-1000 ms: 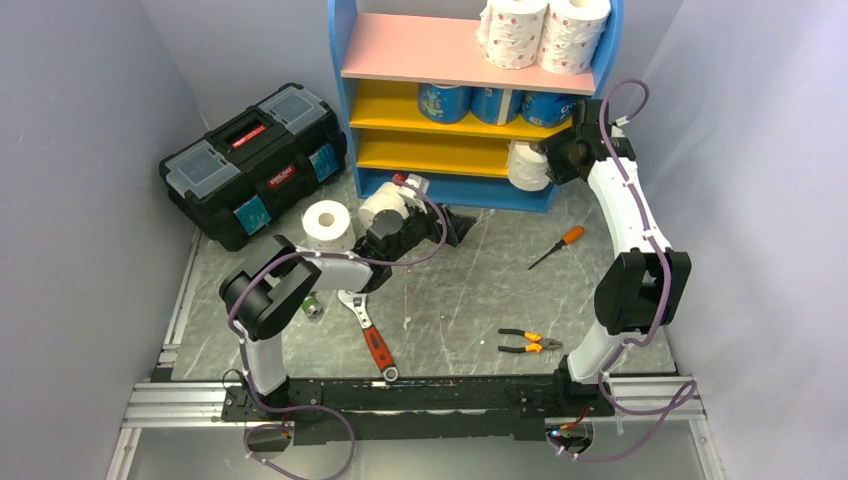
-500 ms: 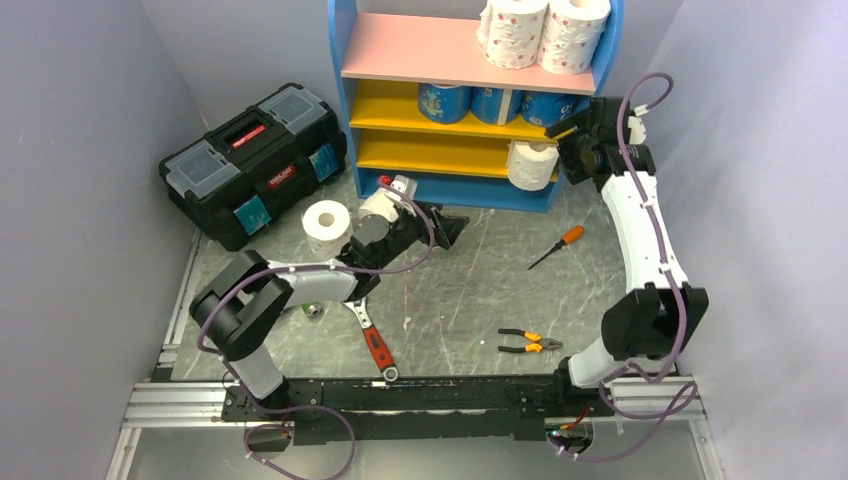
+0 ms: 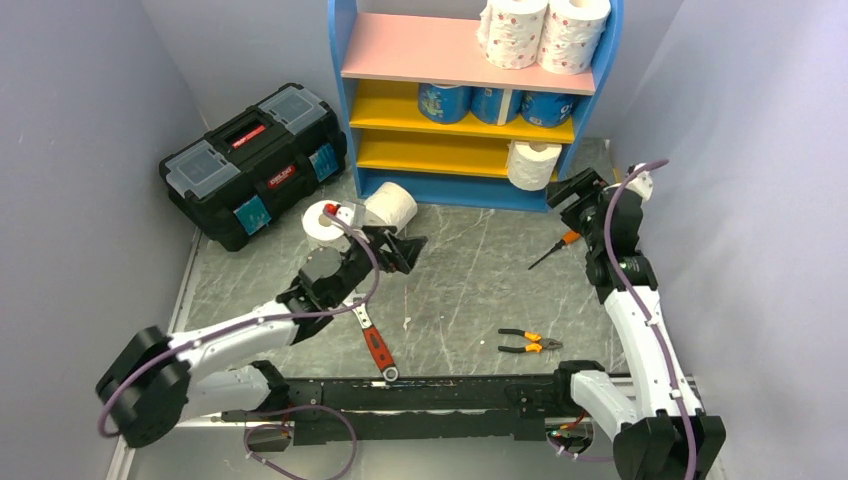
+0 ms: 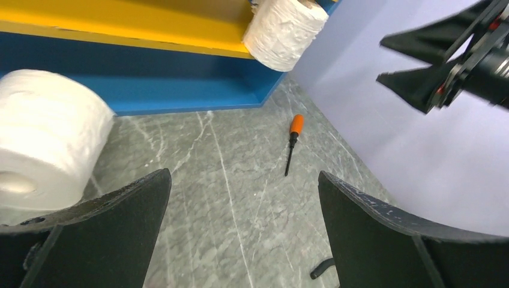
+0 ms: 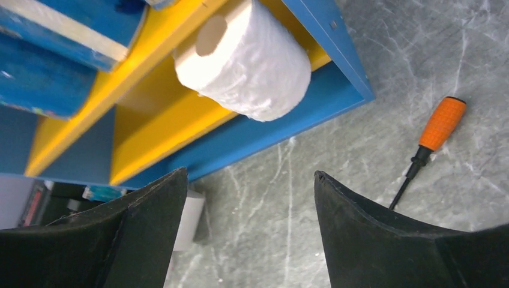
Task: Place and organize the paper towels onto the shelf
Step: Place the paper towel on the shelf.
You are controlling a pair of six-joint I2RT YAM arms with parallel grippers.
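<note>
You have six paper towels (image 3: 530, 163) on the shelf (image 3: 420, 50), but a standing roll (image 3: 325, 222) and a lying roll (image 3: 390, 207) wait on the worktop (image 3: 470, 280) beside your left claw (image 3: 400, 250), and both it and your right claw (image 3: 566, 189) are wide open, holding nothing.

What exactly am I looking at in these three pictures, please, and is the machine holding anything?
Two robot arms are bolted at the near edge of a table. One picture looks down from above. The other two come from a camera on each wrist, so the dark shapes at the bottom belong to that arm itself. The left pincer and the right pincer are both open and hold nothing. On the table stand a blue shelf carrying paper rolls, a black toolbox, two loose rolls, a screwdriver, pliers and a wrench.
</note>
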